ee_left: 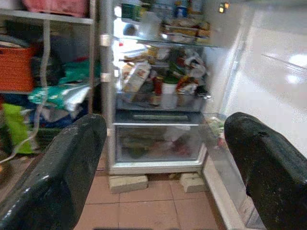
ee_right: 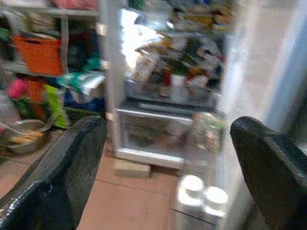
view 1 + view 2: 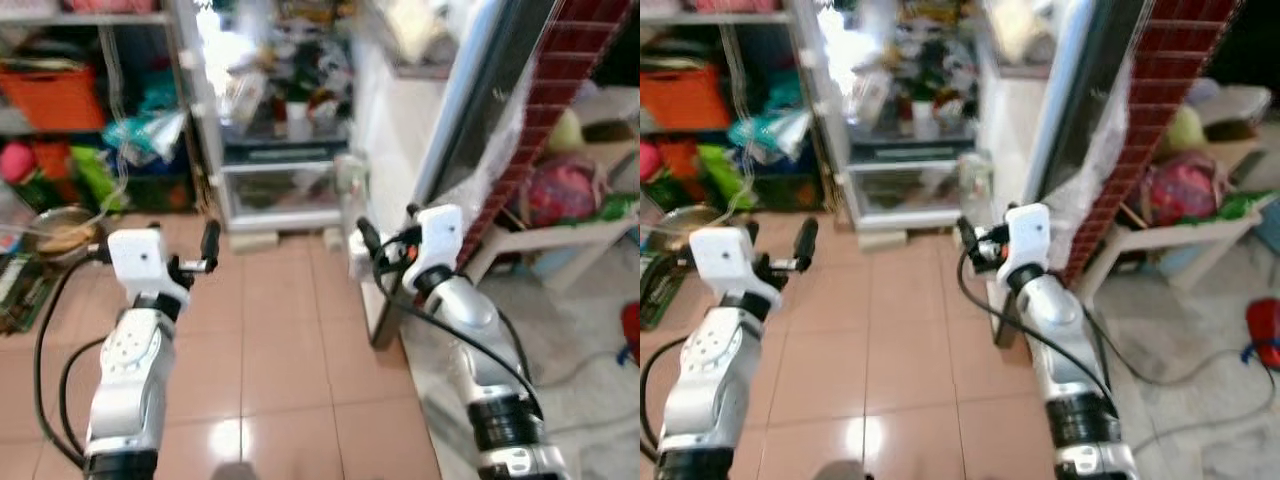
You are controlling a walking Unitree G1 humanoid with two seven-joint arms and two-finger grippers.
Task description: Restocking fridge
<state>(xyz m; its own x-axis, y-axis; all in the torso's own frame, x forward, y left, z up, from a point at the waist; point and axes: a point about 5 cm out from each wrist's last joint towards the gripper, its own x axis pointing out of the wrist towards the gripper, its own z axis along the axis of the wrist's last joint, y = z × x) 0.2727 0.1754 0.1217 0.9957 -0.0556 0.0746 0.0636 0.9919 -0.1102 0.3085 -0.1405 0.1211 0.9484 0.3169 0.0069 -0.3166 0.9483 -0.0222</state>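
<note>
**Open fridge ahead, both grippers raised and empty**

Fridge [image 3: 285, 110] straight ahead across a tiled floor [image 3: 280, 340], cabinet upright, long axis vertical, open front facing the robot. Door [image 3: 470, 110] swung wide toward the right, its near edge standing just beyond the right gripper [image 3: 368, 240]. Lit shelves [image 1: 163, 91] crowded with packets, jars and a white cup, too blurred to name singly. Clear drawer [image 1: 158, 141] at the bottom, contents dim and indistinct. Door bin [image 2: 206, 132] holding a clear container; lower in the door, two white round caps [image 2: 204, 191] side by side. Cabinet base resting on pale blocks [image 1: 127, 182].

Bare tile between robot and fridge, bounded on the left by a storage rack [image 3: 90, 110] carrying an orange crate [image 3: 50, 95] and green and pink bags, with a metal bowl [image 3: 60, 230] on the floor before it. On the right, past the door, a brick-patterned panel [image 3: 540, 110] and a low bench [image 3: 560, 240] bearing a red bag.

Left gripper [image 3: 208, 245] held up over the tile, fingers [image 1: 62, 177] spread wide, nothing between them. Right gripper likewise, fingers [image 2: 273, 177] well apart, pointed toward the fridge interior.
</note>
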